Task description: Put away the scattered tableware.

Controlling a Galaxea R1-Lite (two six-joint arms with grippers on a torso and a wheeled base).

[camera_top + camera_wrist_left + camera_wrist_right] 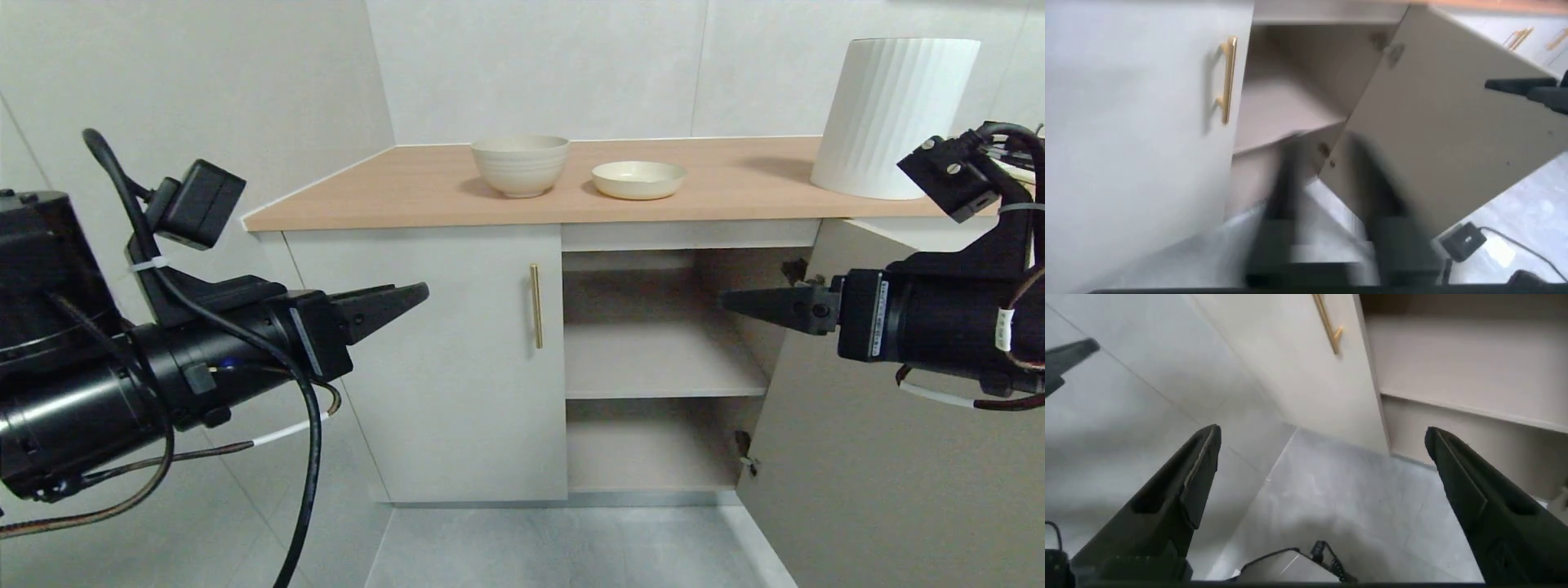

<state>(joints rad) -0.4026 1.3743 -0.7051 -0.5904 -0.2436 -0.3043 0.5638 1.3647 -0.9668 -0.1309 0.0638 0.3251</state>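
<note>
A cream bowl (520, 166) and a shallow cream dish (638, 180) stand side by side on the wooden countertop (392, 192), above the cabinet. My left gripper (408, 298) hangs in front of the shut left door, below counter height, and its fingers (1276, 204) stand apart, open and empty. My right gripper (735, 300) is level with the upper shelf opening, just inside the open door's edge. Its fingers (1184, 490) are spread wide with nothing between them. Both grippers are well below the bowl and the dish.
The cabinet's right door (882, 425) is swung open, showing two bare shelves (661, 359). The left door is shut, with a gold handle (535, 306). A tall white ribbed container (894, 114) stands on the counter's right end. Grey floor lies below.
</note>
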